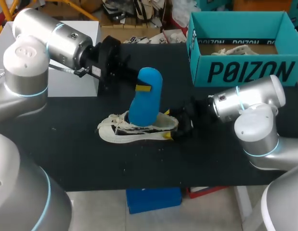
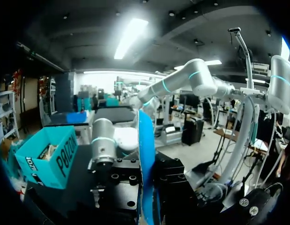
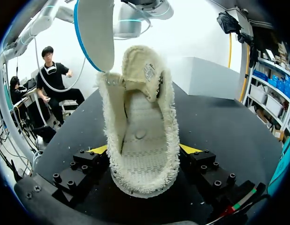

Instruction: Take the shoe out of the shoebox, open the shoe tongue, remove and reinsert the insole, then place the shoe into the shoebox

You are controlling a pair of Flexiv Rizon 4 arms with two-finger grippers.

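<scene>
With the right gripper [image 3: 144,152] clamped on the heel of the shoe [image 1: 139,129] and the left gripper [image 1: 139,87] pinching the blue insole [image 1: 145,96] upright above the shoe's opening, a skewed descent could have buckled the insole against the shoe's tongue.

A: What's hidden?
B: The insole [image 1: 145,101] covers the shoe [image 1: 139,133]'s mouth and 1 finger of the left gripper [image 1: 144,87].
A: And the shoebox [image 1: 245,72] at 2 o'clock?
B: Pale contents, too small to tell. The right wrist view cuts off the insole's end.
</scene>
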